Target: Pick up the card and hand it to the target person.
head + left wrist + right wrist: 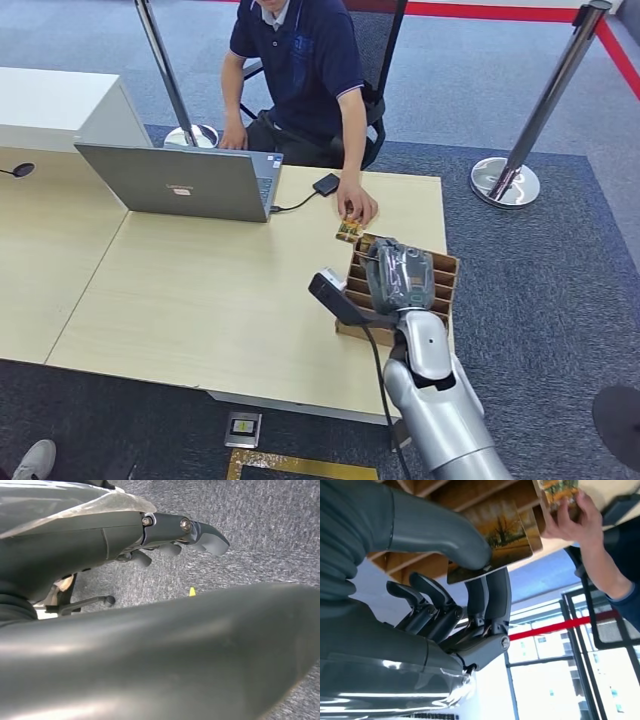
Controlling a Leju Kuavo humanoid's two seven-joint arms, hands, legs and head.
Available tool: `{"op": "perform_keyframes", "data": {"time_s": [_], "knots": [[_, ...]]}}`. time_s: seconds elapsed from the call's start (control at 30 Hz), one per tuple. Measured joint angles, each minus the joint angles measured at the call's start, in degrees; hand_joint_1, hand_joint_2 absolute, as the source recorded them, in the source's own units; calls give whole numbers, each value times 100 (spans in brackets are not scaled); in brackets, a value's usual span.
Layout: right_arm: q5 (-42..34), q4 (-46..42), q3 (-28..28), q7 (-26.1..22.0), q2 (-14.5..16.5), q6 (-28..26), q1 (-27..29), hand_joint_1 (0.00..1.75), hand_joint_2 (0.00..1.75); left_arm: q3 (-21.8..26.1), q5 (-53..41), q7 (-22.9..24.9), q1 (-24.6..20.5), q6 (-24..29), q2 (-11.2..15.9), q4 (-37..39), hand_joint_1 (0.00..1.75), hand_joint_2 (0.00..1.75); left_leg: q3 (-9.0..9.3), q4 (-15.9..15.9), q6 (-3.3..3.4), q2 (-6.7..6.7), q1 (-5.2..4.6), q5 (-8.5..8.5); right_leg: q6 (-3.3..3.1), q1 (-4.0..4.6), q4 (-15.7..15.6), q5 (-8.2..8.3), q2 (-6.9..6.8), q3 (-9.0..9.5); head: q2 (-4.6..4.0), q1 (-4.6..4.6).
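Over the slotted wooden box (445, 270), the right robot hand (398, 275) pinches a card (497, 535) between thumb and fingers (491, 597).

Bare tabletop (204, 290) lies open left of the slotted wooden box (445, 275); the person's hand (356, 208) just beyond the box blocks that side; the laptop (181, 182) stands farther left.

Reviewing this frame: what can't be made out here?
- Head view: the robot hand covers the card it pinches and part of the slotted box.
- Head view: the person's hand rests on a second card, too small to read.
- Right wrist view: the thumb hides part of the held card.
- Left wrist view: a dark body part blocks the floor; left hand holds nothing visible.
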Motion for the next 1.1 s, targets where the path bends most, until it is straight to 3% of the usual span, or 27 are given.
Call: {"op": "perform_keyframes", "data": {"time_s": [0.27, 0.5, 0.67, 1.1], "knots": [[-165, -1776, 256, -286, -229, 200, 183, 175, 175, 75, 74, -101, 0, -9, 0, 0, 0, 0, 1, 0, 0, 0, 0, 0, 0, 0, 0, 0, 0, 0, 0, -1], [-318, -2334, 437, -477, -282, 165, -7, 175, 175, 79, 49, -109, -4, -34, -5, 0, 0, 0, 1, 0, 0, 0, 0, 0, 0, 0, 3, 0, 0, 1, 0, -1], [-387, -2034, 554, -568, -201, -12, -359, 175, 175, 79, -8, -94, -10, -72, -21, 1, 0, 0, 1, 0, 0, 0, 0, 1, -1, 0, 4, 1, 0, 2, 0, 0], [-510, -60, 627, -486, 335, -696, -1402, 175, 175, 76, -86, -72, -27, -42, -69, 6, 0, 0, 1, 0, 0, 0, 0, 2, -1, 0, 6, 0, 0, 1, 0, 0]]}}
